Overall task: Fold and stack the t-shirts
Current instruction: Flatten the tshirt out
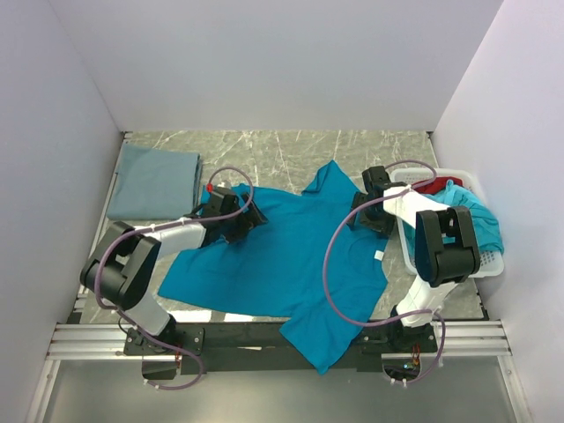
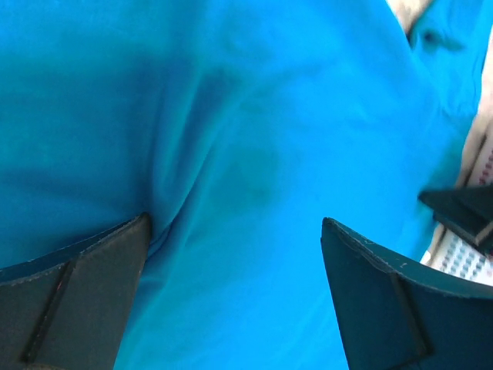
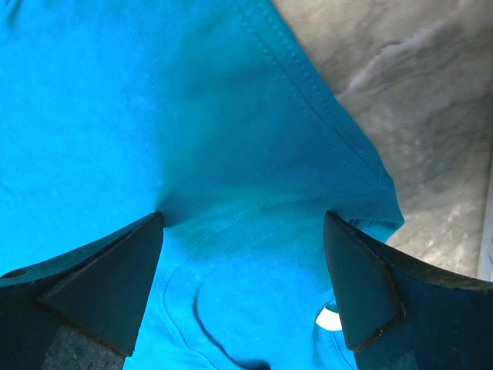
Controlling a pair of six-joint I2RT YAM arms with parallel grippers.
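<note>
A bright teal t-shirt (image 1: pixel 282 264) lies spread across the marble table, one sleeve hanging over the near edge. My left gripper (image 1: pixel 249 216) is open, low over the shirt's far left edge; its wrist view is filled with teal cloth (image 2: pixel 254 154) between spread fingers (image 2: pixel 77 285). Open as well, my right gripper (image 1: pixel 363 218) hovers over the shirt's collar and shoulder (image 3: pixel 254 254), its fingers (image 3: pixel 108 285) wide apart just above the cloth. A folded grey-blue t-shirt (image 1: pixel 154 182) lies at the far left. More teal (image 1: pixel 480 220) and red (image 1: pixel 434 187) shirts sit in the basket.
A white perforated basket (image 1: pixel 493 264) stands at the right edge, beside the right arm. White walls enclose the table on three sides. Bare marble (image 1: pixel 291 150) shows behind the spread shirt.
</note>
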